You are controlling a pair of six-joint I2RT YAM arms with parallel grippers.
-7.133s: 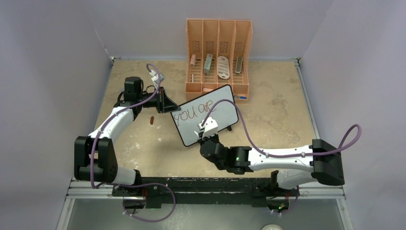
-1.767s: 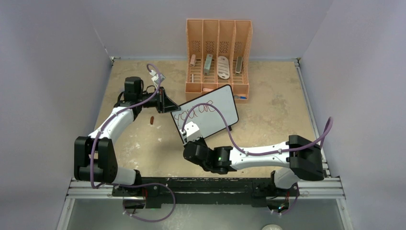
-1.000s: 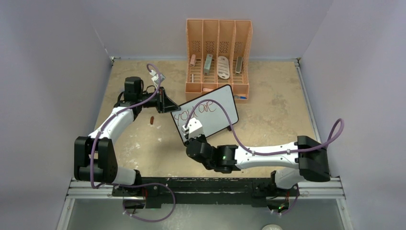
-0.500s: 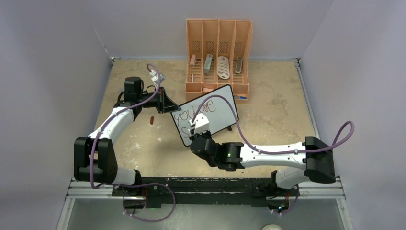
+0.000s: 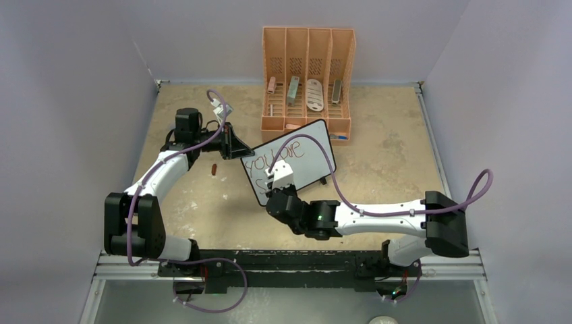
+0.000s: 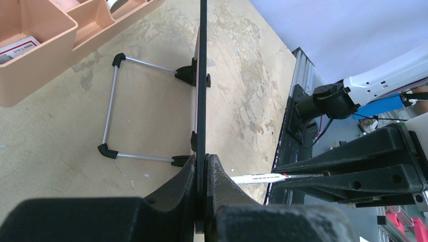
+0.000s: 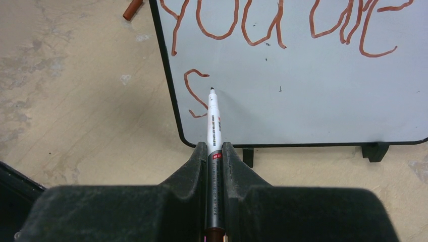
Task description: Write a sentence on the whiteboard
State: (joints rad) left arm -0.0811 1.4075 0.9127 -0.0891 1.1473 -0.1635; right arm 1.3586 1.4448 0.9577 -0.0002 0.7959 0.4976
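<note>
Far left, the left gripper (image 6: 202, 161) was pinched tight on the whiteboard (image 6: 203, 75) at its thin black frame, on the board's left edge. The wrist view showed the board edge-on between the fingers, w/ its wire stand (image 6: 113, 108) splayed out behind on the table (image 5: 391, 155). The board sat mid-table, propped at a tilt on small feet, just in front of the orange organizer (image 5: 307, 74). It looked light and stiff, prob. a thin panel, so it'd likely skid or tip back under pen pressure w/o that clamp. The frame edge seemed the right place to hold, well off the writing face. A small red-brown piece (image 5: 214, 169), likely the pen cap, lay on the table left of the board, apart from it. Moving right, the sentence (image 7: 277, 25) read "you are" on the top line, w/ a lone "s" below near the lower-left corner, so line two was barely begun. The marker (image 7: 214, 126) was clamped in the right gripper (image 7: 214, 151), fingers closed round the barrel, tip forward, right beside that "s". Couldn't tell if the tip touched the board. The marker looked slim, rigid, smooth plastic, liable to slip or twist in the jaws if pushed hard, so light pressure seemed wise. The board face looked glossy, and the ink would prob. smear if brushed.
</note>
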